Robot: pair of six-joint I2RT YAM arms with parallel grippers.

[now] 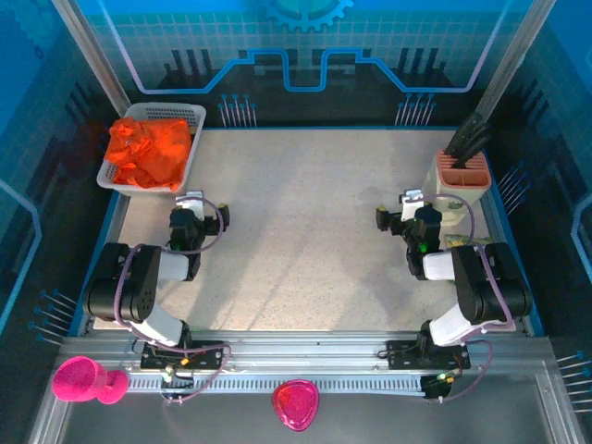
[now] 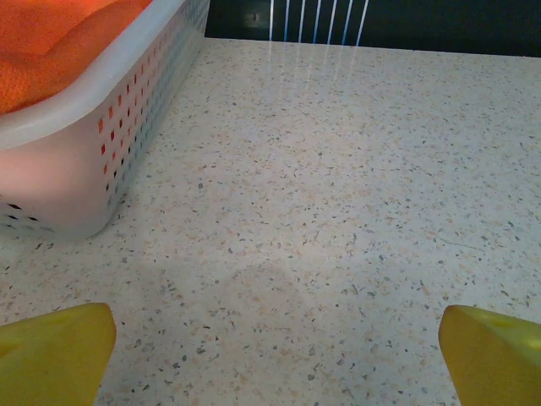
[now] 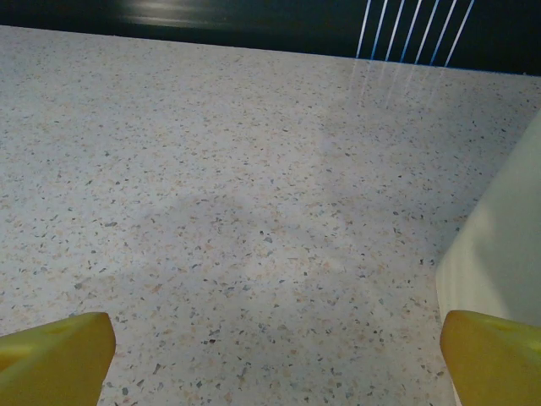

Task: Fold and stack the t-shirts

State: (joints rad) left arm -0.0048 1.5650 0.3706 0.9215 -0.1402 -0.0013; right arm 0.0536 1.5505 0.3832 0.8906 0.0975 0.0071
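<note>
A crumpled bright orange t-shirt (image 1: 148, 148) lies heaped in the white mesh basket (image 1: 200, 118) at the table's far left corner. In the left wrist view the orange t-shirt (image 2: 51, 42) shows over the basket's wall (image 2: 84, 161), ahead and to the left. My left gripper (image 1: 190, 205) hovers just in front of the basket, open, with bare table between its yellow fingertips (image 2: 59, 347). My left gripper (image 2: 279, 355) holds nothing. On the right, my right gripper (image 1: 407, 205) is open too, over bare table (image 3: 279, 355), nothing between its yellow fingertips (image 3: 499, 355).
A cream and salmon holder (image 1: 462, 174) with dark handles stands at the right edge, close beside my right gripper; its pale base (image 3: 507, 254) shows in the right wrist view. Two pink objects (image 1: 83, 379) (image 1: 296, 402) lie by the near rail. The speckled table (image 1: 305, 231) spreads between the arms.
</note>
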